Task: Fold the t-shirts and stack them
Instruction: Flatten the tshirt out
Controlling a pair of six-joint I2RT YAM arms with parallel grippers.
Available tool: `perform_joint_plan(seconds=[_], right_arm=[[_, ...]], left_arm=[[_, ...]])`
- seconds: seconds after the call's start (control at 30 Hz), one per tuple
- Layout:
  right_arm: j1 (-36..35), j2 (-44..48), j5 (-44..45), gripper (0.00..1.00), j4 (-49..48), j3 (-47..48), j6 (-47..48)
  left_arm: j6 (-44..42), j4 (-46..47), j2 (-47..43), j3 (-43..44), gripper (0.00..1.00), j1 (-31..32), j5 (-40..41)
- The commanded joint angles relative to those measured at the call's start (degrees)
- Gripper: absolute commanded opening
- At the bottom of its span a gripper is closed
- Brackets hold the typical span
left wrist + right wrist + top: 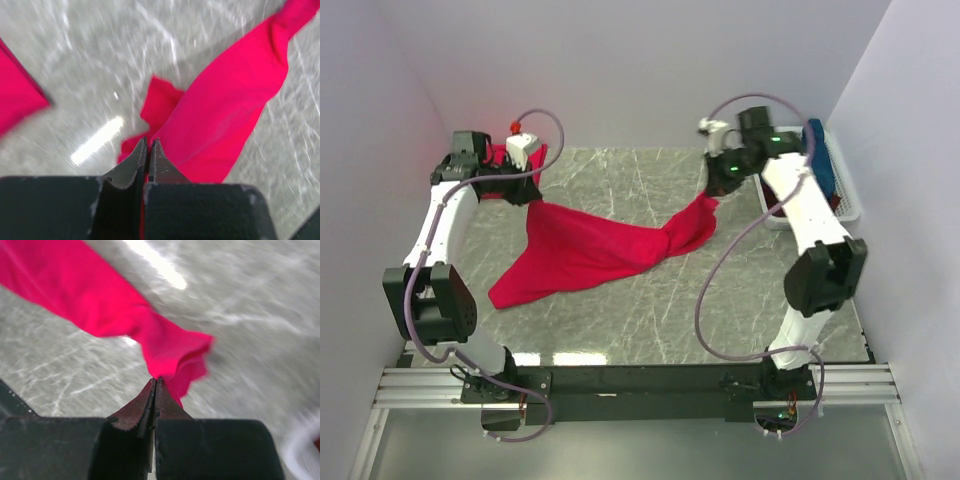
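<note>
Red t-shirt (590, 250) hung between both arms
Its low end rests on the table (650, 320). Farther back, left gripper (149, 145) and right gripper (155, 385) each pinch an edge, likely to spread it flat. A blue shirt (820, 160) waits in the far basket (850, 205).

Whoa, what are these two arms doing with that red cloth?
They are handling a bright red t-shirt. The left gripper is pinched shut on one end and the right gripper on the other, so it stretches between them, its middle sagging toward the marbled table. More red cloth lies in the far left corner, and a white basket sits at the right.
</note>
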State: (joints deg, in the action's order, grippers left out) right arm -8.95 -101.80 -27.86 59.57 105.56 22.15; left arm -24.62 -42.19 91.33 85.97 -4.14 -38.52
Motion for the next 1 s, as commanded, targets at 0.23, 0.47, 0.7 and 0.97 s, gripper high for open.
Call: perform_joint_plan(seconds=[0.23,0.47,0.7,0.97], right_arm=[[-18.6,-14.9,3.1,0.00,0.5,6.1,-1.7],[-21.5,-19.9,2.5,0.35,1.2,12.5,-3.7],[-14.4,-13.7,-4.4,0.49,-1.3,2.8,-6.2],[-15.9,-7.6,-5.8,0.51,-12.8,-12.2,-10.3]], left_arm=[[-0.5,1.2,0.2,-5.5,0.00,-5.8,-0.4],[1.1,1.5,4.5,-4.0,0.00,-5.8,-1.6],[1.2,1.7,6.0,-3.4,0.00,-5.9,-1.9],[1.9,2.0,6.8,-3.8,0.00,-5.9,-1.9]])
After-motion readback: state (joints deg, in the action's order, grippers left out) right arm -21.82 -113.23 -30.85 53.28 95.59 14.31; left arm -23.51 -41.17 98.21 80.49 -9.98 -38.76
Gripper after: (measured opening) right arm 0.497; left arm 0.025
